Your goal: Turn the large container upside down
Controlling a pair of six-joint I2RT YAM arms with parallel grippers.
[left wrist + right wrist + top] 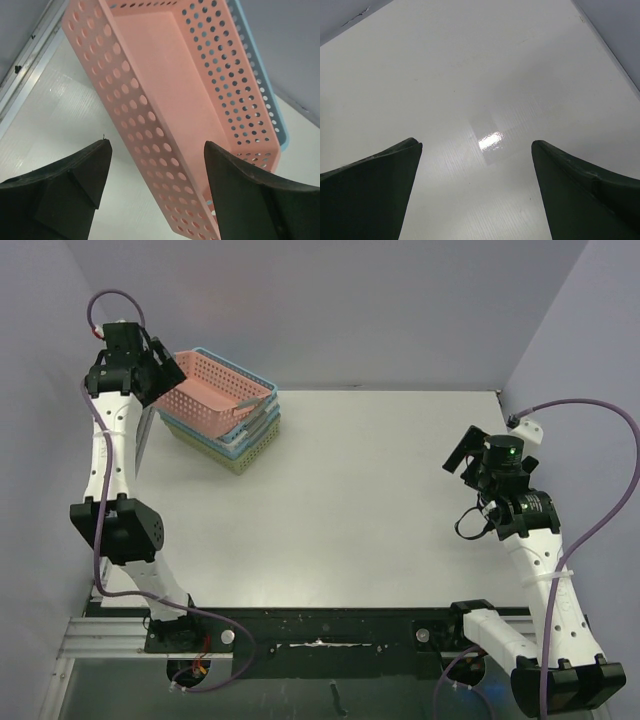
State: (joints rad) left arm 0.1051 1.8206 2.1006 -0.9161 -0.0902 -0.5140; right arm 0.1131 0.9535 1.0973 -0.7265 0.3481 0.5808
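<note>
At the far-left corner of the table (pixel 400 500), the pink basket (pixel 215 390) tops a stack over a blue basket (pixel 262 85) and a yellow-green basket (pixel 243 464). Left gripper (pixel 156 144) is at the pink basket's left end, jaws spread, grasping nothing. Right gripper (pixel 476 144) is near the right edge, also spread and empty.

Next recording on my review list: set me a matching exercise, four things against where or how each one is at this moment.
Things:
1. pink perforated plastic basket
2. pale yellow plastic basket
3. left gripper
4. right gripper

Place or state:
A. open above the bare white table
B. bottom of the stack
C. open, close to the stack
D. top of the stack

Pairs: 1-D, 2-B, 3-C, 4-A
</note>
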